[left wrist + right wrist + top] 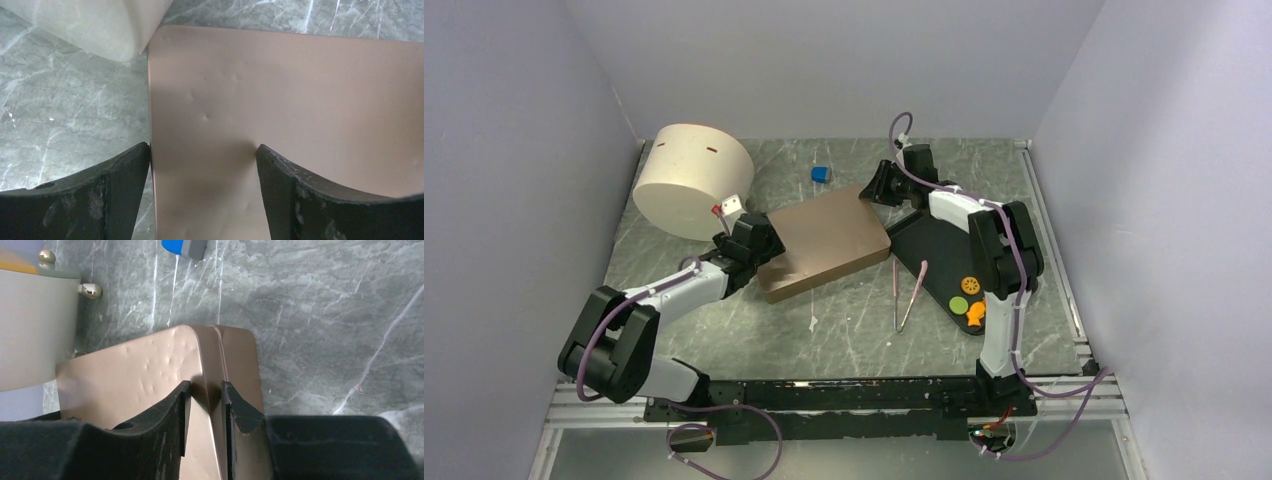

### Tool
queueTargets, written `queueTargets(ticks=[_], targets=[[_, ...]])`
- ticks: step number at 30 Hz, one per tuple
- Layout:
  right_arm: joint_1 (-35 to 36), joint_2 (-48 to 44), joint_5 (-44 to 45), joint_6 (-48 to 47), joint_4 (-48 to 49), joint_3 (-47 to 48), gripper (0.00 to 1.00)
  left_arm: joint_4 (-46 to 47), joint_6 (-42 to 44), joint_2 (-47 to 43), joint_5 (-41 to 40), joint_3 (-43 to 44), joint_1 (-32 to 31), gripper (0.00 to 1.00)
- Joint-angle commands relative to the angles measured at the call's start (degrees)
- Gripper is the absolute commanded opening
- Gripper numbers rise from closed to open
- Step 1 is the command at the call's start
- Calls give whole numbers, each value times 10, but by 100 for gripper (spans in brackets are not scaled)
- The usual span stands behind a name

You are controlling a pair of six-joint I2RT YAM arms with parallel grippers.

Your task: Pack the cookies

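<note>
Tabletop of grey-green marble carries a cream drum at the far left, with a flat bronze box just beside it at centre. A black tray lies right of the box. The left hand, fingers wide apart, straddles the box's near left edge. The right hand is narrowly closed on the box's far right corner, apparently clamped on its rim. Pink tongs lie beside the tray. On the tray's near end rest the cookies: orange and green rounds and an orange fish. A blue cube sits far back.
</note>
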Motion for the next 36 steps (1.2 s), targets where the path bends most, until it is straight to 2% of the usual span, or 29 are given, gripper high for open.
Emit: queueTargets(ticks=[1,9,18,22,29,36], targets=[[11,72,29,-29,-91,-9,30,-11,-6,24,26,-1,0,80],[32,56,-29,-59,-112,-72,26,-3,-14,-4,89,-51,-1,71],[48,102,29,-72,-175,-16,23,-23,-28,-8,84,-57,4,71],[67,78,21,-78,-178,-58,23,-28,-28,-12,111,-72,4,68],[89,9,18,-106,-189,-151,20,-33,-56,-96,183,-150,0,52],[93,-71,5,-102,-187,-222,19,-85,-83,-197,212,-193,-28,46]])
